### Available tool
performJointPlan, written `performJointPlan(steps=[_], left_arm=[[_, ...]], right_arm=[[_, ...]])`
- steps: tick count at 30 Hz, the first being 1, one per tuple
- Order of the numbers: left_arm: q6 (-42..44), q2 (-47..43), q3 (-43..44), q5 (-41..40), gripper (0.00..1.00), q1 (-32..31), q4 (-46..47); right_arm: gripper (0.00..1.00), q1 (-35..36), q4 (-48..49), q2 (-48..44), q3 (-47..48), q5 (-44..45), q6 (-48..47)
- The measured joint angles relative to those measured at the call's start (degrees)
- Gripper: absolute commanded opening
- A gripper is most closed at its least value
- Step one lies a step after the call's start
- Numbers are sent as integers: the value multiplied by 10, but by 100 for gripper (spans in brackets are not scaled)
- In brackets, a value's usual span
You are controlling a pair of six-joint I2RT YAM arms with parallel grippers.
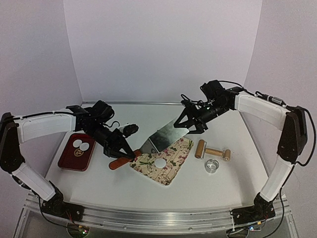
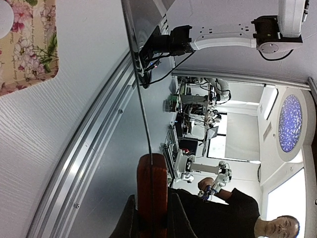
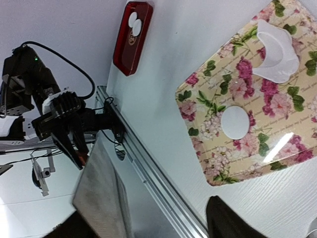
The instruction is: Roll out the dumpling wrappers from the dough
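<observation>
**Pincers at the scraper: left pincer (image 1: 124,152) clamped, right pincer (image 1: 188,126) spread**

- Left pincer: closed on the red-brown handle of the scraper (image 1: 161,140), fingers (image 2: 174,218) on either side of the handle.
- Right pincer: open, fingers (image 3: 224,222) wide apart, at the far corner of the metal blade. Cannot tell whether it touches.
- Scraper: blade tilted, over the far left edge of the floral mat (image 1: 171,171).
- Dumpling wrappers (image 1: 81,145): two side by side in the red tray (image 1: 74,159) at the left of the table (image 1: 208,193). A third (image 1: 161,162) lies flat on the mat, centre.
- Dough (image 3: 275,49): thin white piece on the mat, a round bite cut from it.
- Rolling pin (image 1: 213,151): right of the mat.
- Metal ring (image 1: 212,165): just near of the pin.
</observation>
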Motion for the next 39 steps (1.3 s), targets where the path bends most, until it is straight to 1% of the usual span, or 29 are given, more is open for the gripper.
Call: performJointPlan(steps=[4,7,8,9,10,11,12,13,14,15,17,21,24,27,31,34,39], left_arm=[[0,0,0,-3,0,-2,-8],[-10,0,0,-5,0,-2,1],[-15,1,0,-5,0,-2,6],[-20,1,0,-4,4,-2,10],[-26,1,0,-1,18,-2,14],[-33,2,0,5,36,-1,17],[-38,2,-1,8,50,0,22],[-40,2,-1,3,62,2,31],[-45,1,-4,-4,70,3,48],[-52,1,-8,-13,76,6,68],[-78,-15,-34,-31,80,15,108],[-151,-78,-102,-74,85,48,207],[-211,-124,-138,-109,85,58,281],[-251,-150,-156,-129,86,63,334],[-305,-174,-181,-141,82,87,392],[-344,-184,-197,-142,77,105,435],[-391,-187,-207,-143,73,114,479]], right_arm=[[31,0,-1,13,6,-49,-1],[9,1,-2,15,6,-78,-2],[2,1,-1,15,6,-88,-2],[0,1,0,15,6,-98,-3],[0,0,4,15,6,-110,-9],[0,-2,6,15,5,-120,-17],[0,-3,7,14,5,-121,-18],[0,-4,7,12,5,-118,-11],[0,-4,7,10,5,-108,-3],[0,-4,7,9,5,-98,7],[0,-5,10,4,-1,-70,29],[0,-11,38,-17,-22,-30,89],[0,-15,101,-41,-46,-21,149],[0,-18,172,-60,-74,-15,207],[0,-18,224,-64,-85,-11,248],[0,-18,242,-64,-88,-11,261],[0,-18,254,-64,-90,-11,269]])
